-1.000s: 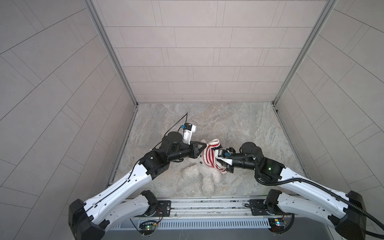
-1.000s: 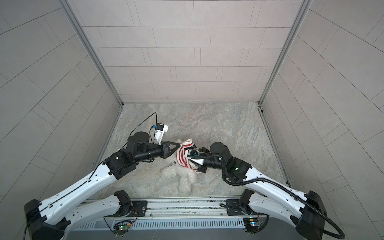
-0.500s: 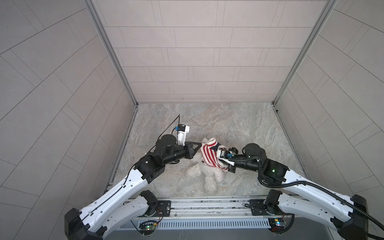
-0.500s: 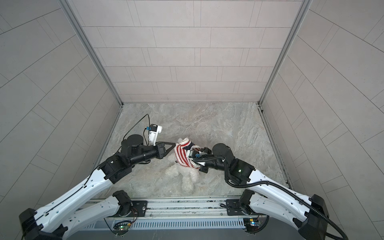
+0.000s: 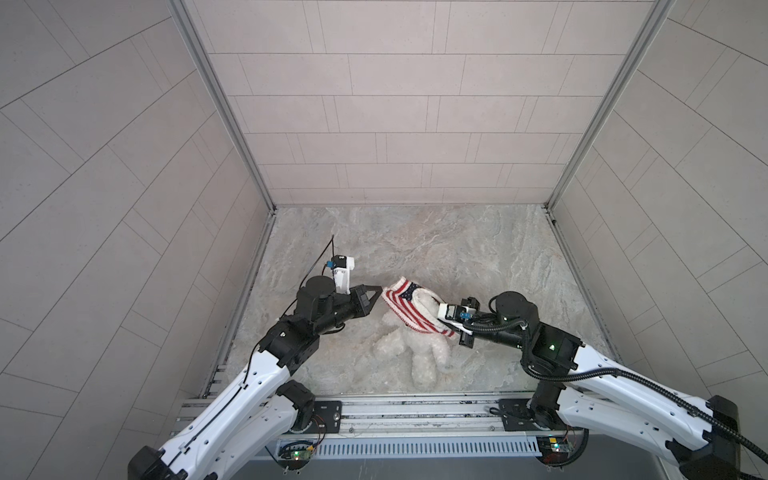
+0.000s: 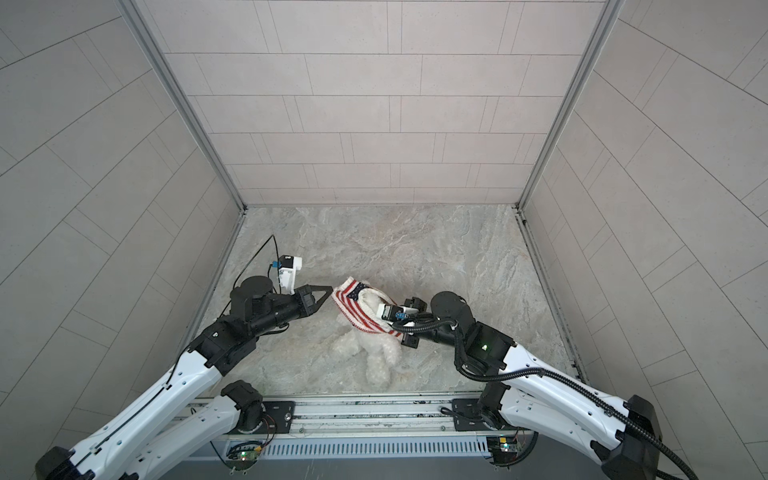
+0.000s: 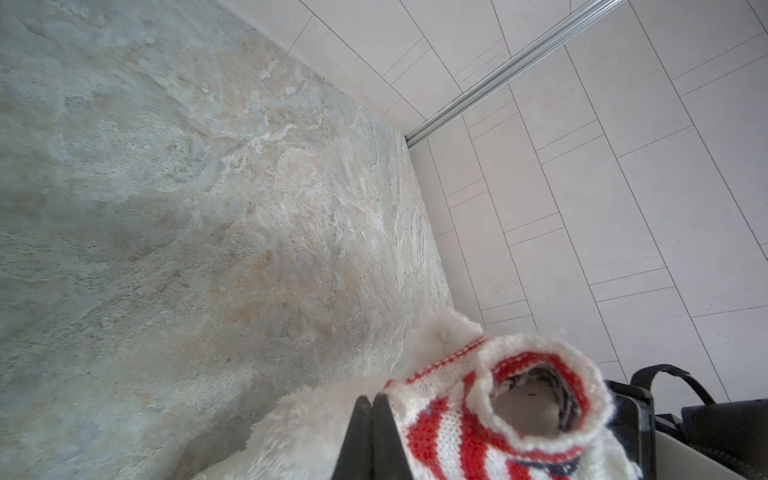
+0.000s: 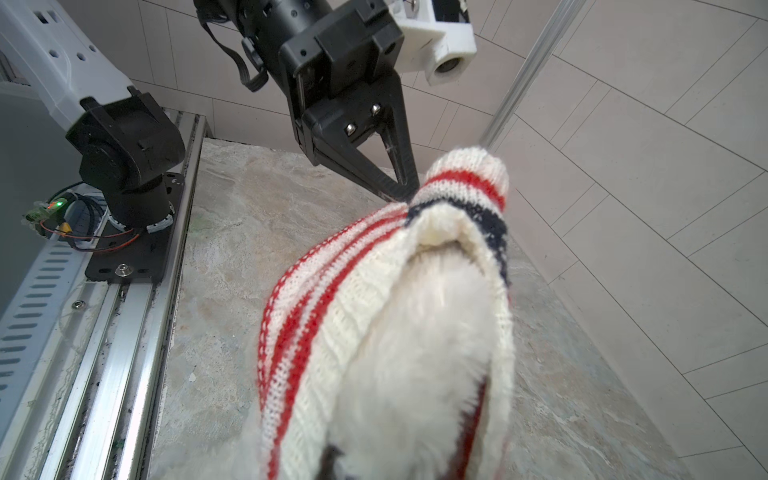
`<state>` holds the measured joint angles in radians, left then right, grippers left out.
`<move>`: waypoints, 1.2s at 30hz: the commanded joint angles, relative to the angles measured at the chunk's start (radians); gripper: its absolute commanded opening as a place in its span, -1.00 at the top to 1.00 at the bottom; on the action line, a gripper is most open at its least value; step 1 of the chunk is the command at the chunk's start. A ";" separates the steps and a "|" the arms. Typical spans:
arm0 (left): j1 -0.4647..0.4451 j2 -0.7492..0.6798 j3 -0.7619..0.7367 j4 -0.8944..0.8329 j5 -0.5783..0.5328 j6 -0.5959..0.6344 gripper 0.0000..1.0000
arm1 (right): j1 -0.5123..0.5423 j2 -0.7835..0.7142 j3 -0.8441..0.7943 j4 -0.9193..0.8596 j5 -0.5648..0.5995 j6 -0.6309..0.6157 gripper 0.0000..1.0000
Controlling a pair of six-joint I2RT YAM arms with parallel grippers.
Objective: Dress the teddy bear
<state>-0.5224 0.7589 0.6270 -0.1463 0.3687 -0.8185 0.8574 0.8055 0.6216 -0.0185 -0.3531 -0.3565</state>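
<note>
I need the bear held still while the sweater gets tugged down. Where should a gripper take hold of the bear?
On the bear, probably the bare leg pointing at the rail, pinched from the rail side: it sticks out free of the sweater, while the upper body is wrapped in knit.

White teddy bear [image 5: 420, 362] — sweater [image 5: 404, 308] striped red, cream and navy.

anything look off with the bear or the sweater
Yes: the sweater sits bunched high on the teddy bear, stretched between the left gripper and right gripper. One sleeve gapes empty, no arm through it, and the legs are bare.
</note>
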 commanded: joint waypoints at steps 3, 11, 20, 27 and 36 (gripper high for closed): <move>0.050 -0.031 -0.029 -0.008 -0.022 0.002 1.00 | 0.005 -0.044 -0.033 0.077 0.046 -0.018 1.00; 0.050 -0.064 -0.093 -0.045 0.025 0.051 1.00 | 0.005 -0.055 -0.041 0.131 0.162 0.040 1.00; 0.043 -0.029 -0.157 0.049 0.167 0.064 1.00 | 0.005 -0.056 -0.065 0.276 0.190 0.125 1.00; 0.028 -0.012 -0.159 -0.039 0.159 0.150 1.00 | 0.005 -0.061 -0.066 0.302 0.188 0.131 1.00; 0.048 -0.009 -0.208 -0.019 0.095 0.109 1.00 | 0.005 -0.123 -0.095 0.346 0.200 0.131 1.00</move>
<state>-0.4911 0.7460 0.4557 -0.1101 0.5179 -0.7086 0.8661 0.7391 0.5095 0.1699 -0.2016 -0.2340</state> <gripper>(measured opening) 0.049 0.130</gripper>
